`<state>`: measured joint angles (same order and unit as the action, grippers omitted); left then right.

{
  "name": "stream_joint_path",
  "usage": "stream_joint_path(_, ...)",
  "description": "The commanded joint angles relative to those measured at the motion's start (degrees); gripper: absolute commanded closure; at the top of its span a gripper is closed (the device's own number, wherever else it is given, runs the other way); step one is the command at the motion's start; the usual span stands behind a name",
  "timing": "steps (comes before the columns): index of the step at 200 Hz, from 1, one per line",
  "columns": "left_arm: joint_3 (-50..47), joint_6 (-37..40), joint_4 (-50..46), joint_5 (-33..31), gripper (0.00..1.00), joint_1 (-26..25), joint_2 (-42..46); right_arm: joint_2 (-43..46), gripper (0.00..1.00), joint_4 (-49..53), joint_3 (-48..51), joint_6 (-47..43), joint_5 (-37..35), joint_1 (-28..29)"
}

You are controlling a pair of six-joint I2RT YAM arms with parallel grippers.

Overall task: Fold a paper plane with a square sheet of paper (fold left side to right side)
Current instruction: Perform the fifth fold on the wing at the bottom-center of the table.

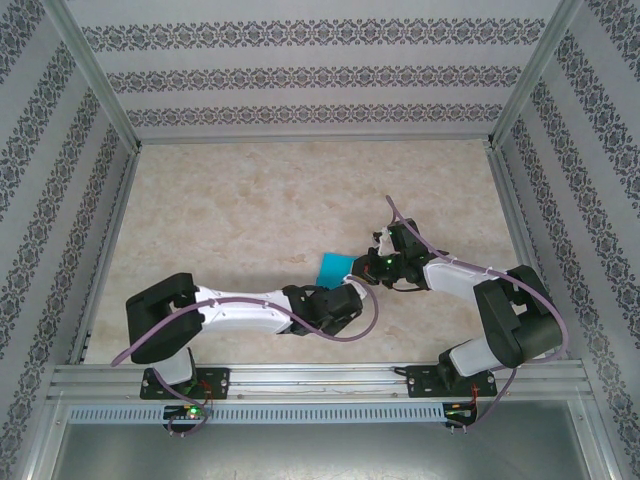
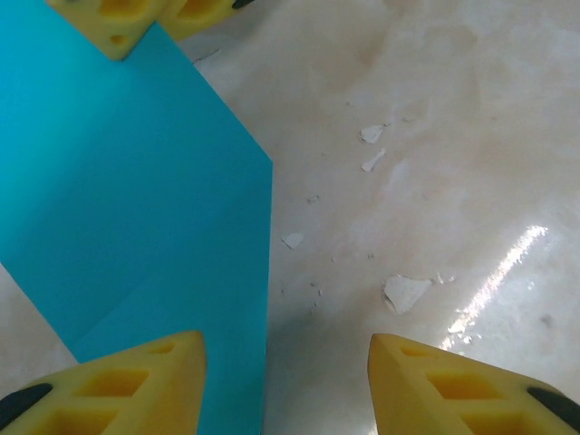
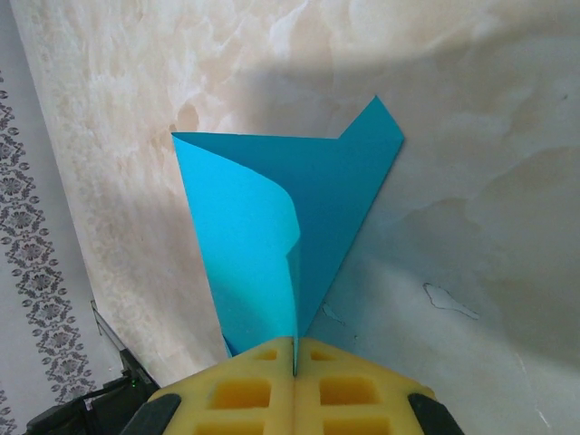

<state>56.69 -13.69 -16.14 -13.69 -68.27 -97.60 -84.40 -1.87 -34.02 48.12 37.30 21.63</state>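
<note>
Pinching thin turquoise-blue paper sheet (image 3: 349,195), well off beige table (image 1: 250,220) edges: right gripper (image 3: 294,349) clamped on curled flap (image 3: 249,245); left gripper (image 2: 285,362) fingers apart. Fold apparently uncreased; later folds remain.

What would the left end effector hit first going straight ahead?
The left end effector would probably meet the table right at the edge of the square sheet of paper; depth is unclear.
</note>
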Motion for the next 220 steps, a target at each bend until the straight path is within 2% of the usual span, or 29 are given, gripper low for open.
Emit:
stream_joint_path(1,2.6,1.0,-4.0,-6.3,0.5,-1.4,-2.1,0.1,1.0,1.0,-1.4,0.5,-0.4,0.6)
stream_joint_path(39,4.7,1.3,-6.8,-11.8,0.5,-2.0,-5.5,-0.5,1.0,1.0,-1.7,0.5,-0.2,0.5)
stream_joint_path(83,5.4,1.1,-7.6,-13.6,0.53,-2.1,-8.1,-0.9,1.0,1.3,-1.8,0.3,-0.3,0.5)
stream_joint_path(102,5.4,0.9,-7.9,-14.3,0.59,-2.1,-8.5,-1.0,1.0,1.6,-1.8,0.1,-0.5,0.5)
stream_joint_path(143,4.6,0.2,-7.2,-14.7,0.79,-2.1,-8.3,-1.4,1.0,2.0,-1.9,-0.5,-0.7,0.4)
stream_joint_path(186,3.9,-0.5,-6.3,-13.7,0.83,-2.1,-8.0,-1.3,1.0,3.0,-1.9,-1.3,-1.2,0.1)
stream_joint_path(203,3.8,-0.8,-5.6,-12.4,0.85,-2.0,-8.1,-0.5,0.97,3.2,-1.4,-1.3,-1.5,-0.3)
stream_joint_path(220,4.1,-0.8,-5.6,-11.1,0.88,-2.0,-8.3,1.4,0.86,4.1,-0.7,-1.6,-2.4,-1.0)
